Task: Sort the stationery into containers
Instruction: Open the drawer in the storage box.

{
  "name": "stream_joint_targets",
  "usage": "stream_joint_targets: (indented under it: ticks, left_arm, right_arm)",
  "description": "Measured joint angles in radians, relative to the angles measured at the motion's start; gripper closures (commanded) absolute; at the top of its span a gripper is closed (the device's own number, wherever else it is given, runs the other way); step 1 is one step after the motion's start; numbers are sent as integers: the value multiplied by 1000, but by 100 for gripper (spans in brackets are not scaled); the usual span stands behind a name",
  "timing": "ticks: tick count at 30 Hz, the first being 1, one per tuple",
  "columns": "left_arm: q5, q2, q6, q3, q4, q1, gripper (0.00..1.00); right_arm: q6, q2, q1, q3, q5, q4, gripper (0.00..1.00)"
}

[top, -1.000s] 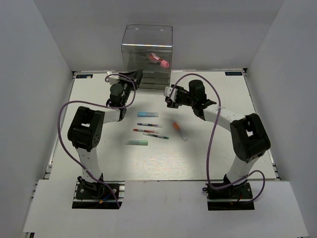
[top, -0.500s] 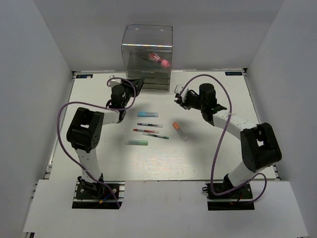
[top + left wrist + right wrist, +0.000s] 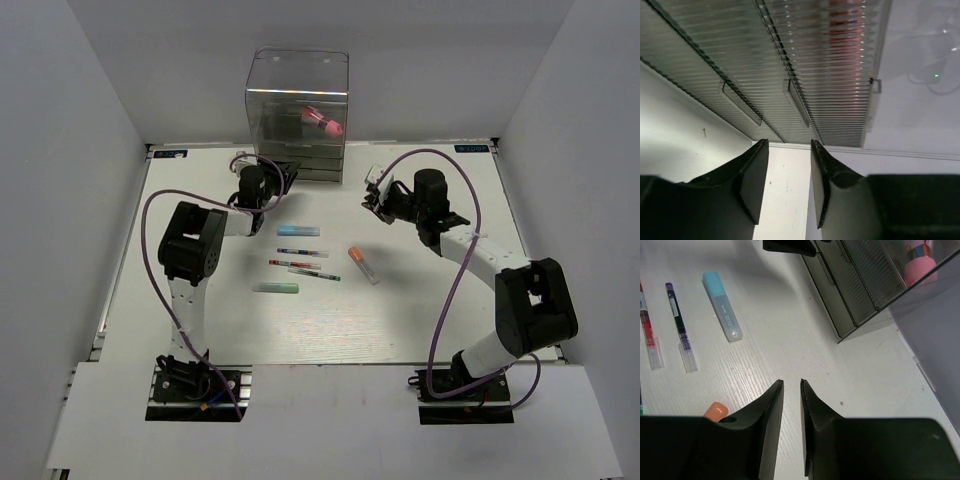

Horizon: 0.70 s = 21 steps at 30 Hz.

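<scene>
While the right gripper (image 3: 790,383) is hanging empty, jaws narrowly parted, the left gripper (image 3: 788,145), parted wider and empty, is facing the containers' (image 3: 840,75) drawer handle (image 3: 798,103) just beyond its fingertips.

Upper centre of my frame, the clear box (image 3: 297,100) holds the pink tube (image 3: 322,121). My left gripper (image 3: 283,172) sits at its lower drawers, and the right gripper (image 3: 372,195) hovers just right. Mid-frame lie three pens (image 3: 295,264), the upper pale bar (image 3: 298,230), the lower pale bar (image 3: 276,287) and the orange-capped tube (image 3: 360,263).
</scene>
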Motion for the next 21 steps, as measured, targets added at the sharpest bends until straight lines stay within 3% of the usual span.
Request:
stream_joint_targets:
  ticks: [14, 21]
  left_arm:
    - [-19, 90, 48, 142, -29, 1, 49]
    - [-36, 111, 48, 163, -46, 2, 63]
  right_arm:
    - [8, -2, -19, -5, -3, -13, 72]
    - [8, -6, -23, -15, -3, -16, 72]
